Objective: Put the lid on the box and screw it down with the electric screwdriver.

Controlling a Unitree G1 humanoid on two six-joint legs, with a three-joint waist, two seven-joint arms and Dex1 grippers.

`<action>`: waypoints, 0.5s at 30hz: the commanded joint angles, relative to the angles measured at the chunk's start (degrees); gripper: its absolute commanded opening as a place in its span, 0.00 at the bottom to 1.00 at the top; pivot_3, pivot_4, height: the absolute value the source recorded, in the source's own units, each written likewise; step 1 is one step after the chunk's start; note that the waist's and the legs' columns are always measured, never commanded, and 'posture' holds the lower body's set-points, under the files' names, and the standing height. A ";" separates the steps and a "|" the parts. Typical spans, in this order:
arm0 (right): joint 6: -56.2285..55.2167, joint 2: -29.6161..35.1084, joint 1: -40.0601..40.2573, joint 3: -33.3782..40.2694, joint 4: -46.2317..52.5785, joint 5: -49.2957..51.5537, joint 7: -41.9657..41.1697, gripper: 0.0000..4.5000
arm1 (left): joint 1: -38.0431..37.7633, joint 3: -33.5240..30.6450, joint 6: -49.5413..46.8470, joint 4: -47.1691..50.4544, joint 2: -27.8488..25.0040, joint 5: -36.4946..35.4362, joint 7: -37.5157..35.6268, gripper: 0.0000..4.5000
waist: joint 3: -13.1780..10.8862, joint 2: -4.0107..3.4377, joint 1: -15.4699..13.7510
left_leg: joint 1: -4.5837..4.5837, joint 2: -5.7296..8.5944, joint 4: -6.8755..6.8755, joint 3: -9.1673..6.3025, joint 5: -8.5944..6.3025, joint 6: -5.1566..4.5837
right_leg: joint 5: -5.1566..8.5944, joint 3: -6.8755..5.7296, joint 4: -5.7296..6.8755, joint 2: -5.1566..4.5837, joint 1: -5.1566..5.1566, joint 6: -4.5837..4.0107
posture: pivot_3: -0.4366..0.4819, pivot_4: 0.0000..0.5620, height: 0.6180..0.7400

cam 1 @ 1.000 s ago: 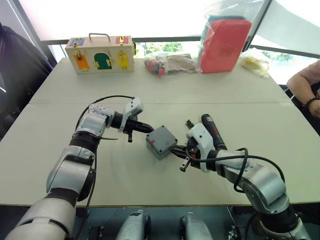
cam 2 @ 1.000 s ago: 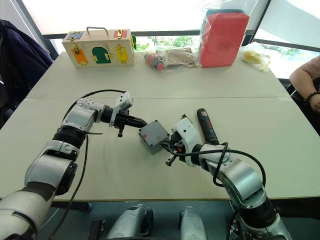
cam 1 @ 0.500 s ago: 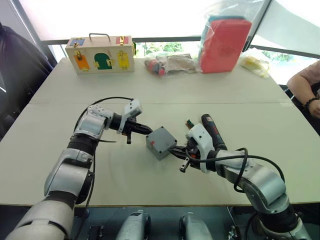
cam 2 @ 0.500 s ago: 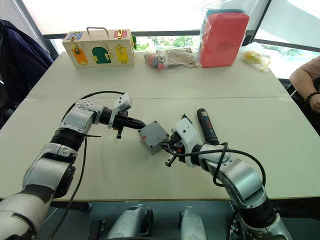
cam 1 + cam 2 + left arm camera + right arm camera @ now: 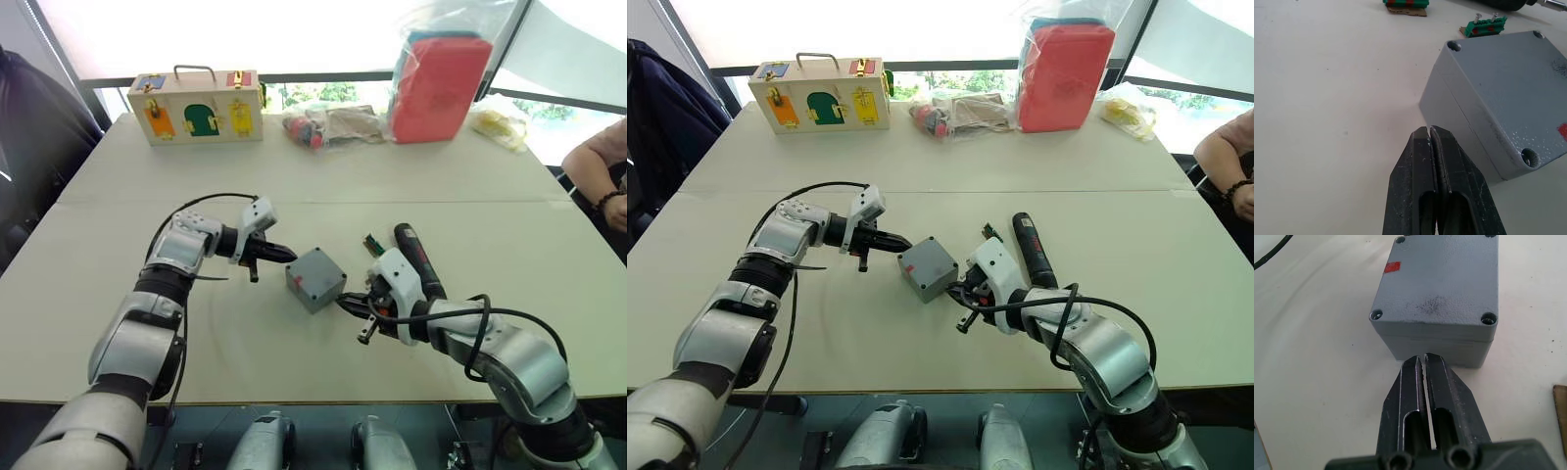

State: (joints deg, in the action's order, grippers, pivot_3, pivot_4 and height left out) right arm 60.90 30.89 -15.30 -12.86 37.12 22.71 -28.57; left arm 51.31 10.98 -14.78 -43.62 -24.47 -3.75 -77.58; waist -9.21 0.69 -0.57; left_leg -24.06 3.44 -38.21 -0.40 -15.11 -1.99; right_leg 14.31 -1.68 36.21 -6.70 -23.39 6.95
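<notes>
The box (image 5: pixel 315 278) sits in the middle of the big pale table (image 5: pixel 323 176), and the lid (image 5: pixel 1442 284) already lies flat on top of it. You can see the thin line where the two meet, and the holes in the corners look empty, so I think no screws are in yet.

The left gripper (image 5: pixel 284 254) is at the box's 10 o'clock. Its two black fingers are pressed together and hold nothing. It has moved back a tiny bit and now sits just beside the box. The right gripper (image 5: pixel 345 302) is at the box's 4 o'clock. Its fingers are almost together too, with nothing between them. A moment ago its tip was right against the box; now it has pulled away a little. The box itself has stayed put.

The nudging is not done yet, but the lid is lined up.

The electric screwdriver (image 5: pixel 416 257) lies on the table at the box's 2 o'clock, not yet picked up. Small green blocks (image 5: pixel 1483 25) with screws lie near the box.
</notes>
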 commanded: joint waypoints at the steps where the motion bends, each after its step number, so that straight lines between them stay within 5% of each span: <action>1: -3.83 0.37 -1.67 -2.52 -2.30 -2.63 -0.03 0.02 | -2.19 -0.34 -1.78 4.84 0.43 -0.94 1.26 0.00 | 0.00 0.00 0.02 | 0.00 0.00 0.00 0.00 0.00 0.00 | 0.00 0.00 0.00 0.00 0.00 0.00 | 0.48 0.27 1.00; 15: -17.10 -0.50 -7.20 -7.54 -13.42 -9.04 -6.42 0.02 | -20.28 -4.47 -22.43 37.89 -6.07 -9.06 6.06 0.00 | -0.01 -0.02 0.43 | 0.00 -0.02 0.01 -0.01 0.01 0.01 | 0.00 0.03 -0.01 0.00 -0.03 -0.01 | 0.48 0.27 1.00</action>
State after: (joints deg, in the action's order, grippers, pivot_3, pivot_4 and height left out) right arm 46.21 31.48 -20.92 -19.69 22.38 13.41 -33.48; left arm 31.38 7.62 -35.27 -10.84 -30.43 -10.05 -72.01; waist -9.22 0.67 -0.14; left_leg -24.06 3.42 -38.20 -0.40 -15.10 -1.97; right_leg 14.31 -1.63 36.20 -6.72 -23.42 6.94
